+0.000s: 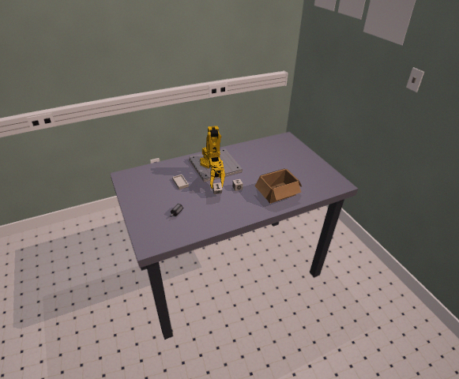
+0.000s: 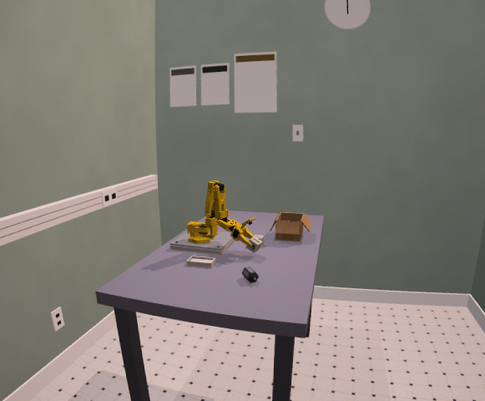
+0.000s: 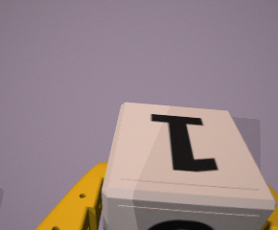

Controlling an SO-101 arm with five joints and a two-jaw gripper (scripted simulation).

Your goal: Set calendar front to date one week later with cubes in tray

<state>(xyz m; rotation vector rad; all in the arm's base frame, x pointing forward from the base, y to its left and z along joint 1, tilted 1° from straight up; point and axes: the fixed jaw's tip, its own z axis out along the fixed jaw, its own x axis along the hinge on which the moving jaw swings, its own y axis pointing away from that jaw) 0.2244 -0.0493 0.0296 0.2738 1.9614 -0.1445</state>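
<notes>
My yellow gripper (image 1: pixel 217 181) is shut on a white cube (image 1: pixel 217 187) with a black 1 on it. In the wrist view the cube (image 3: pixel 184 172) fills the lower middle, and the 1 on its far face reads upside down. In the exterior view the cube (image 2: pixel 256 243) hangs at the arm's tip just above the purple table. A second white cube (image 1: pixel 237 185) stands on the table to the right of it, showing a dark digit that I cannot read. The small white tray (image 1: pixel 180 181) lies empty to the left, near the arm's base plate (image 1: pixel 215 163); it also shows in the exterior view (image 2: pixel 200 261).
An open cardboard box (image 1: pixel 278 185) stands to the right of the cubes. A small black cylinder (image 1: pixel 176 209) lies on the table toward the front left. The table's edges are well away from the gripper.
</notes>
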